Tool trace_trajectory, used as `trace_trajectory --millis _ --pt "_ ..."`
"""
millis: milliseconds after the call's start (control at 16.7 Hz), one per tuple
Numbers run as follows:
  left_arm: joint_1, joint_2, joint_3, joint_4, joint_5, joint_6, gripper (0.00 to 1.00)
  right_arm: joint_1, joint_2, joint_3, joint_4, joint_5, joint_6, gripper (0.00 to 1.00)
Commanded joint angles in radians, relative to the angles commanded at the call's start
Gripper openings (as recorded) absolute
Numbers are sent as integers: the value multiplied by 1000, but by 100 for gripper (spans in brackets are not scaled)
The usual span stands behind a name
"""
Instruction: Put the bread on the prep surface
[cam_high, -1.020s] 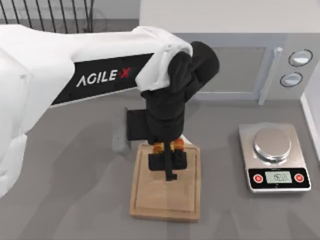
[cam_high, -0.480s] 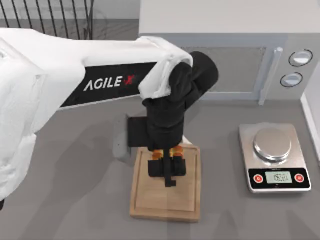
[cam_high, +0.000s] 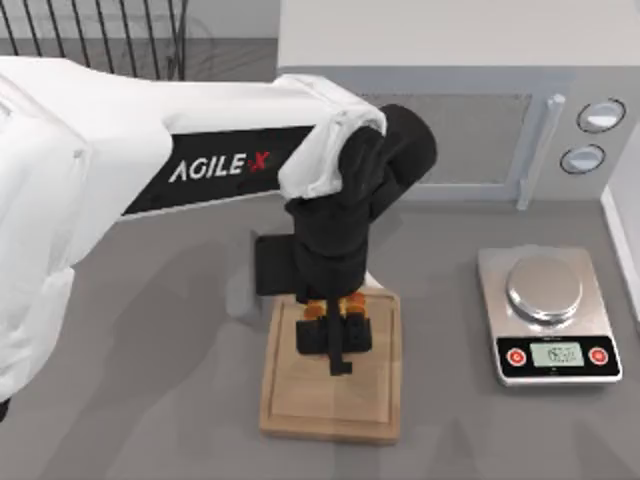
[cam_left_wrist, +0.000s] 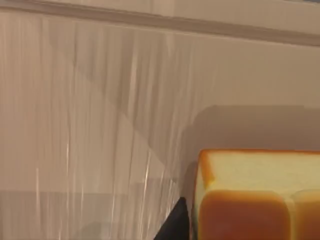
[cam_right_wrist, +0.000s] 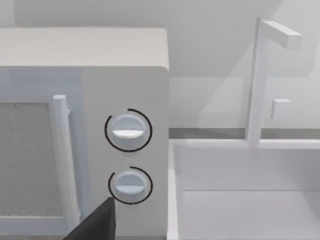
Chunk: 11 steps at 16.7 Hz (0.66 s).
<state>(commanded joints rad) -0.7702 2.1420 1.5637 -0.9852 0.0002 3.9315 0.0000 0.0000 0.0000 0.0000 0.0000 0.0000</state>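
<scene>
Top view: left end effector (cam_high: 338, 352) largely hides bread (cam_high: 349, 300).

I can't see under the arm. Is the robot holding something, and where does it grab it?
The left gripper holds the bread over the board; which part it grips can't be told.

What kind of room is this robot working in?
Most likely a kitchen counter, rendered in simulation: a white microwave with two round dials, a steel scale with a round platform, and a rectangular light-wood cutting board on the grey worktop.
</scene>
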Motion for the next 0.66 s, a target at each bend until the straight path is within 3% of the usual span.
trace_trajectory --millis 300,660 --pt "0 0 0 0 0 0 98 0 0 0 0 0 0 100" --pt "0 0 0 0 0 0 100 0 0 0 0 0 0 100"
